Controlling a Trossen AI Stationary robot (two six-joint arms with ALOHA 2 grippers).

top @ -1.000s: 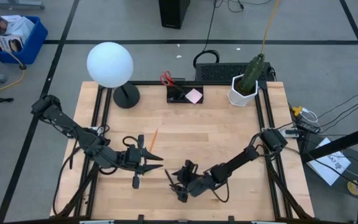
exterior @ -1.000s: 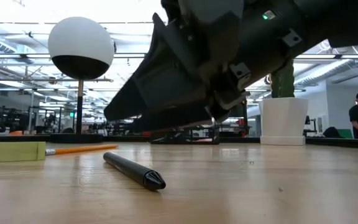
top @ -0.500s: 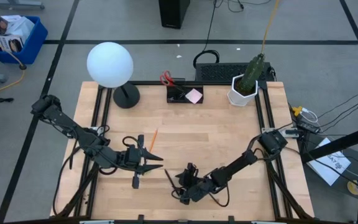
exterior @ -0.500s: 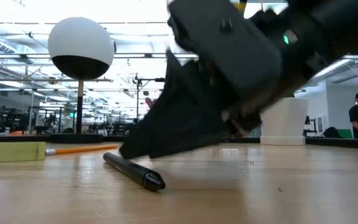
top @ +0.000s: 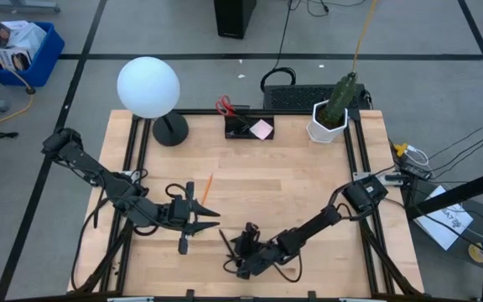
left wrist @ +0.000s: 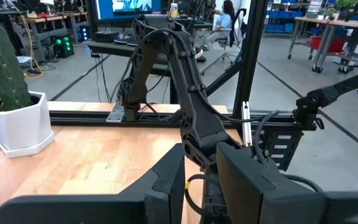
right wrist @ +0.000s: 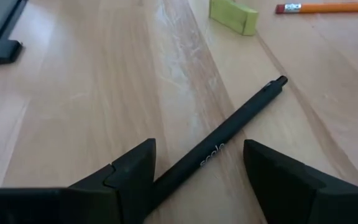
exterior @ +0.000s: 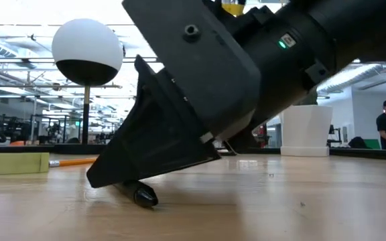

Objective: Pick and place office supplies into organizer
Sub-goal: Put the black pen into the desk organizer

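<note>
Black pen (right wrist: 229, 140) flat on wooden table (right wrist: 73, 93), lying between spread fingers of right tool (right wrist: 197, 171), ungripped.

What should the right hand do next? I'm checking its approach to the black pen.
Probably close. The right hand is open and low over the light wooden table, with the slim black pen lying between its two dark fingers. Closing should grip it for the small black organizer tray.
</note>
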